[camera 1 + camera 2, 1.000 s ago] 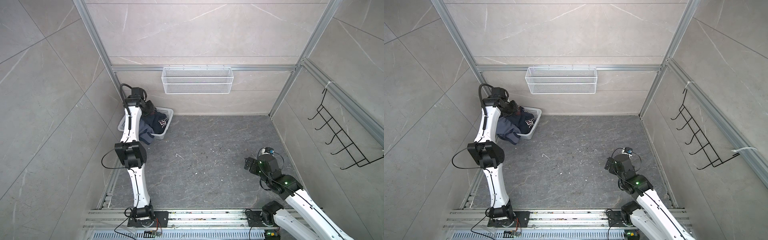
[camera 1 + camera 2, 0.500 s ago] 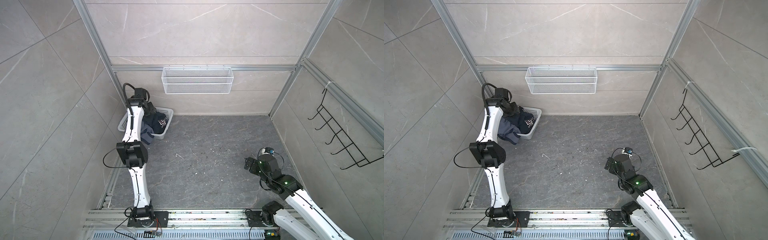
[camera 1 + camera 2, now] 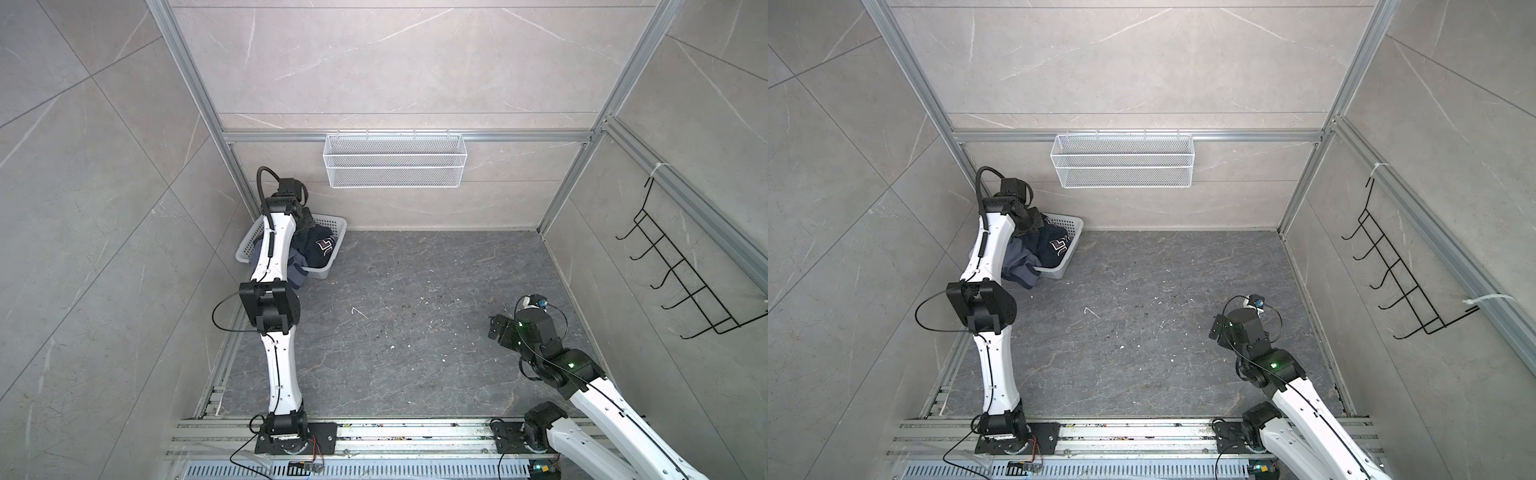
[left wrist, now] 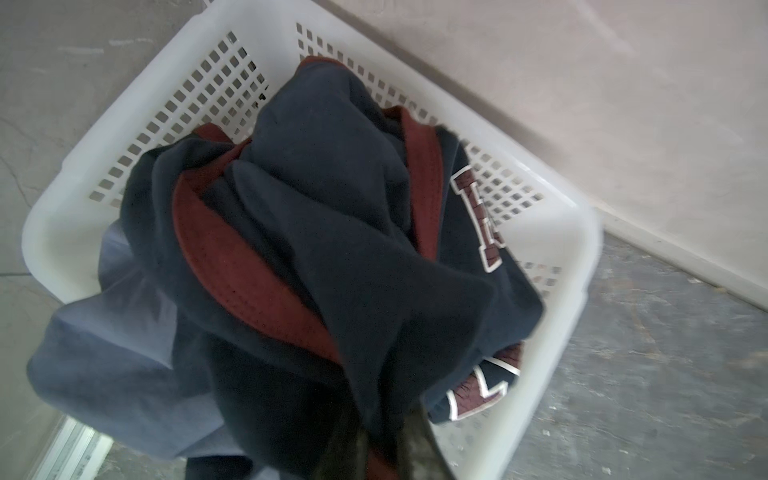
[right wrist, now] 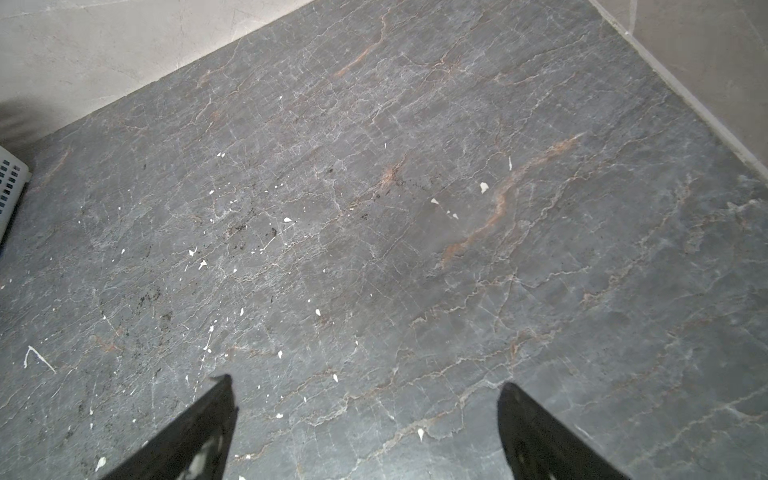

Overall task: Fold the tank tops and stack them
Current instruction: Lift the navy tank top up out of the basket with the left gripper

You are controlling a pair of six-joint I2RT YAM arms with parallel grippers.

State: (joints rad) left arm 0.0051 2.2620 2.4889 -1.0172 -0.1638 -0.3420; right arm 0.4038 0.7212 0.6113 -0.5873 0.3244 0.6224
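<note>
Left end effector (image 4: 384, 451), arm stretched over the basket (image 4: 577, 257), pinches the navy tank top (image 4: 332, 232); right end effector (image 5: 365, 384) hangs wide, empty.

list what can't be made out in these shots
- Left gripper: left wrist view, cut off by the edge and wrapped in the navy top; both top views, jaws behind its own wrist.
- Grey top: print hidden under the navy top.
- Lettering: left wrist view, folded, only part shows.
- Basket floor: covered by cloth.
</note>
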